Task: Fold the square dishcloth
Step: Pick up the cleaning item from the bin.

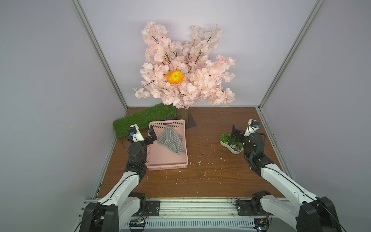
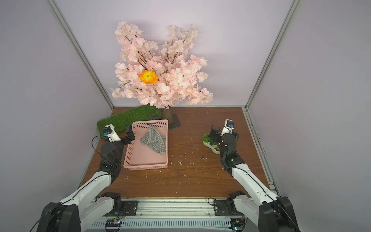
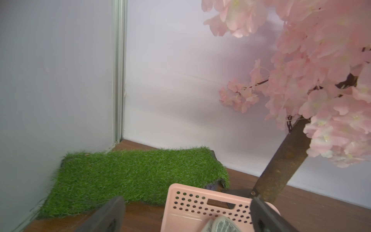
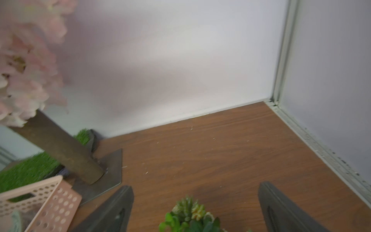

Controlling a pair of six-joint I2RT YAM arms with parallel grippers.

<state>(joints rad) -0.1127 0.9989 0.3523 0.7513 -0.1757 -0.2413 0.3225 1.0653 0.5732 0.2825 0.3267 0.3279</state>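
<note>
the square dishcloth (image 1: 170, 140) lies bunched and partly doubled over itself inside the pink basket (image 1: 167, 167), in the far half and leaning toward its right wall. its grey stripes run at a slant in both top views (image 2: 153, 140). the near half of the basket floor is bare. from the left wrist view only a rounded corner of the cloth (image 3: 218, 225) shows, just in front of the basket's perforated far wall (image 3: 192, 200).

the left gripper (image 1: 152, 135) hangs at the basket's far left corner, its jaws spread wide with nothing between them. in the left wrist view (image 3: 186, 200) one finger sits outside the basket on the grass mat side and the other over the basket. it is close to the cloth but not touching it.

the right gripper (image 1: 236, 132) hovers well away on the right side of the table (image 1: 210, 176), over the far end of a small white planter (image 1: 234, 151) of green succulents. its jaws are wide apart too and hold nothing (image 4: 195, 187).

at the far wall stands a pink blossom tree (image 1: 184, 70) with one orange flower (image 1: 175, 77), and the grass mat (image 1: 140, 118) lies at far left, just behind the basket. white crumbs are scattered on the wood near the basket.
</note>
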